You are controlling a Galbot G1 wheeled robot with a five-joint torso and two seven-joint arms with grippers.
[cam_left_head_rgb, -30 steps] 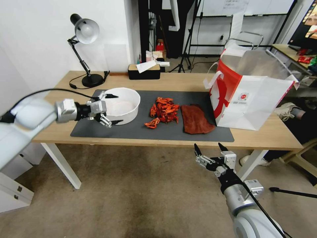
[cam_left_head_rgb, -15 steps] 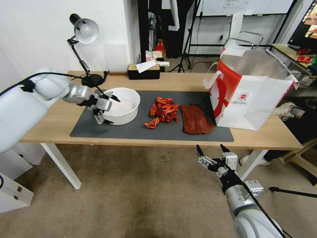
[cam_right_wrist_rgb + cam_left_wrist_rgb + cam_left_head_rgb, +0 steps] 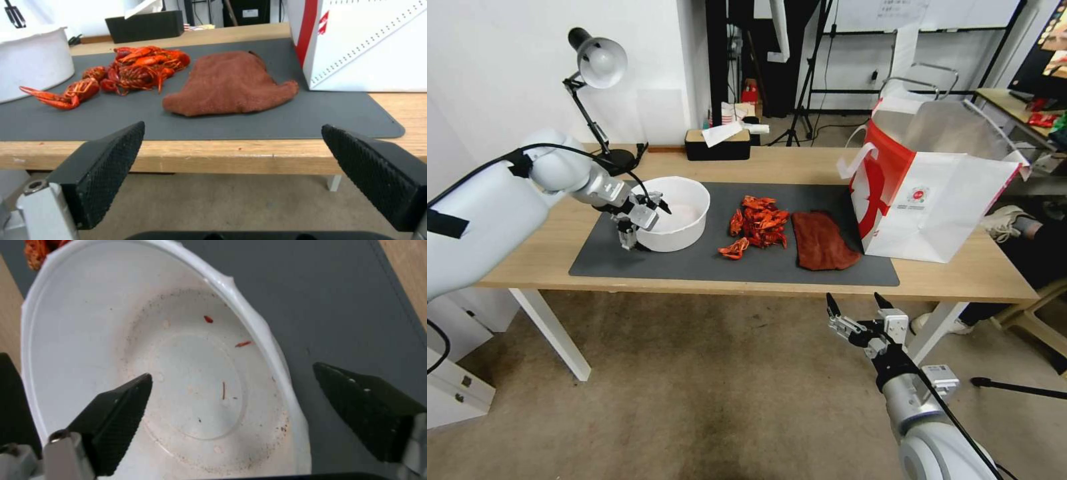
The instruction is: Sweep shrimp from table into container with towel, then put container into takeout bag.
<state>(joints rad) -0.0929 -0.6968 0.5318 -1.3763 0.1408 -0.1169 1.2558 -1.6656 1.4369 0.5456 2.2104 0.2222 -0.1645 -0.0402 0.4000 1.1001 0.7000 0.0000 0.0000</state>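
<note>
The left gripper point(image 3: 642, 223) is hanging at the left rim of the container point(image 3: 684, 230), its fingers spread and straddling the wall, one tip inside the bowl and one outside over the dark mat point(image 3: 627, 267); it is gripping nothing yet, and the pose suggests it is lining up to pinch the rim so the bowl can be steadied or tipped for the sweep. The container is sitting on the left part of the mat, on the table point(image 3: 547, 247), holding only a few red crumbs. Just right of it the shrimp point(image 3: 757, 225) are lying heaped mid-mat, close enough to be pushed leftward into the bowl. The towel point(image 3: 822, 241) is lying flat just right of the pile, untouched. The takeout bag point(image 3: 940, 200) is standing open at the right end, ready for the container. The right gripper point(image 3: 857, 308) is waiting in front of the table's near edge, fingers wide apart and empty, pointing towards the towel
</note>
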